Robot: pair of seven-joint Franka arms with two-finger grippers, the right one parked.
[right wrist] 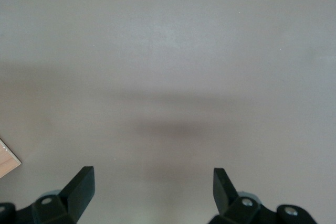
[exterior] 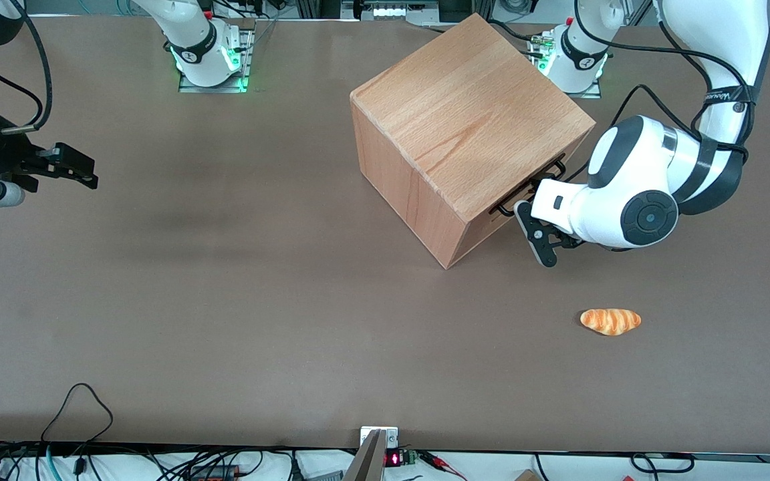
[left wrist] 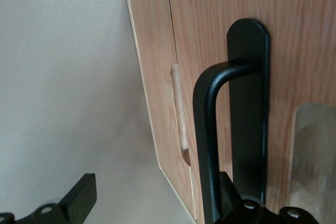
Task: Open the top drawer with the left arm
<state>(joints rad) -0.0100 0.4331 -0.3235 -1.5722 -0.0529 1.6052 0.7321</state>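
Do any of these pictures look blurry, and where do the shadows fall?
Left wrist view: the black bar handle sits close but looks sharp, the gripper open around it. Front view: sharp and evenly lit, with soft shadows on the table beside the wooden cabinet. Right wrist view: a faint dark smudge of shadow.

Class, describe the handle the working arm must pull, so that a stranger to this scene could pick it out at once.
Start at the wooden cabinet standing on the brown table. On its front, which faces the left arm, sits the top drawer, and the gripper is at it, one finger inside the handle. That handle is a long black metal bar, the only dark fitting on the pale wood.
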